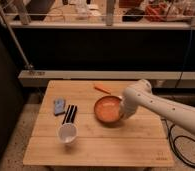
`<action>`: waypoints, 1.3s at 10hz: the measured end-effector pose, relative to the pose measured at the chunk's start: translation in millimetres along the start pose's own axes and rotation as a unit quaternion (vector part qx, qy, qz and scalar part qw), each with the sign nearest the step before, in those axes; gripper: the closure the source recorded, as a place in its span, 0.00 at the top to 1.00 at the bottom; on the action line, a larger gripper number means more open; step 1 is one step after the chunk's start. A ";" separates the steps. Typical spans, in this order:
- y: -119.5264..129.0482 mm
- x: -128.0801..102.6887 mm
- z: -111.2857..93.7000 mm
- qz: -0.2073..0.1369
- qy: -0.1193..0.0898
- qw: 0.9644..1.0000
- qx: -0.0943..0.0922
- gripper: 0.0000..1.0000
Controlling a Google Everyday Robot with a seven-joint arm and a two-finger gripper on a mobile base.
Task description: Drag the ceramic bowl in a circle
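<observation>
The ceramic bowl (107,109), wide and shallow with an orange inside and a darker rim, sits on the wooden table (116,145) right of centre. My gripper (122,113) is at the bowl's right rim, at the end of the white arm (161,107) that reaches in from the right. The arm's wrist covers the spot where gripper and bowl meet.
A white cup (67,133) stands at the front left. A black flat item (69,114) and a blue-grey one (59,106) lie left of the bowl. A thin orange item (102,89) lies behind the bowl. A shelf rail runs behind the table.
</observation>
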 end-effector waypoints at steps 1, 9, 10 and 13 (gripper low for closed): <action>-23.2 -12.5 4.5 -0.007 -0.001 1.000 0.002 0.07; -76.1 -103.2 25.6 -0.089 -0.026 0.995 -0.027 0.07; -60.1 -104.7 25.5 -0.088 -0.028 0.995 -0.037 0.07; 4.9 -92.0 21.2 -0.083 -0.038 0.994 -0.058 0.07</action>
